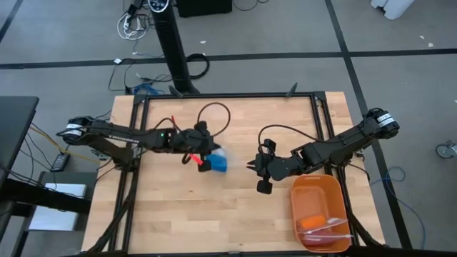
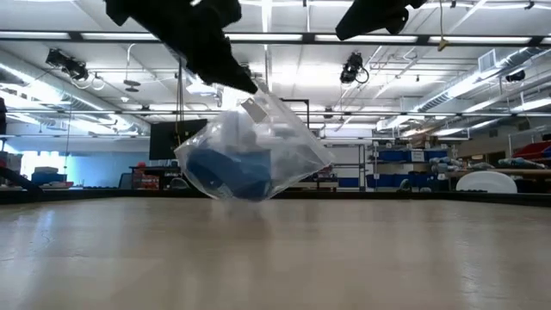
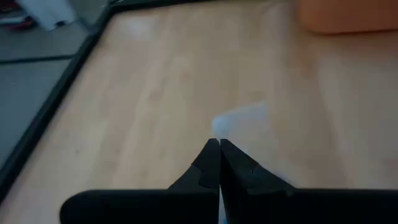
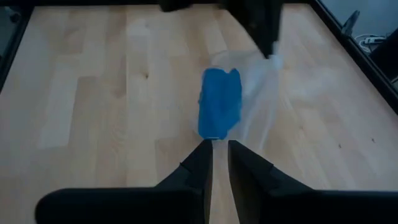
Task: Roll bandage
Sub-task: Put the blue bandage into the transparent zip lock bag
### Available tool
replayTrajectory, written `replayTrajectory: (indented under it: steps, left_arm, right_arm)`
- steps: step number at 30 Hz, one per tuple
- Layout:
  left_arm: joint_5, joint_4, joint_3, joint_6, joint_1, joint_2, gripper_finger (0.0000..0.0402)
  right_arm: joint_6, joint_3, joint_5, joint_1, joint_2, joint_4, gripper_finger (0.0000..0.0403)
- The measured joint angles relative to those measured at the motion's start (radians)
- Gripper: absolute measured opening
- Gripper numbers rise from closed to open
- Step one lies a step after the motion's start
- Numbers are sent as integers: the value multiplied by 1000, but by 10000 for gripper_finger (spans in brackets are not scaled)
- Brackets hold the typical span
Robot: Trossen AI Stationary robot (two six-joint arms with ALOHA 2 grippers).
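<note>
Two layers have to be reckoned with: the bright blue soft fabric bandage (image 4: 219, 102) is enclosed in a clear crinkly plastic bag (image 2: 258, 146), which is held up off the light wooden table (image 1: 235, 221) left of its centre, its lowest part only just clear of the wood. The bag is pinched at its upper corner by the left gripper (image 1: 198, 152), whose fingers are pressed together on the film in the left wrist view. The bandage is judged to be light, limp and compressible, with no stiffness of its own, so little force is needed; the film around it is likely slippery and apt to crumple. A hold on the cloth itself, at a free end or edge once it is out of the bag, is judged better than one through the plastic. The bandage is seen as a compact, bunched blue lump sagging into the bag's bottom. The right gripper (image 4: 220, 149) is held near, pointed at the bag, its fingers set narrowly apart with nothing between them. An orange plastic tray (image 1: 319, 187) is placed at the table's right front.
</note>
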Motion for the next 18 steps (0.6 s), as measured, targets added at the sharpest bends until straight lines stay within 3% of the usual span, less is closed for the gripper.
replayTrajectory:
  steps: [5,12,18]
  left_arm:
    - [-53,9,-32,1,62,0,33]
    - [-68,-12,-79,32,98,1,116]
    - [-197,-11,-79,94,100,-15,187]
  right_arm:
    - [-3,0,-1,-5,0,-2,66]
    - [-11,0,-1,-8,0,-1,87]
    - [-11,0,25,-9,0,0,110]
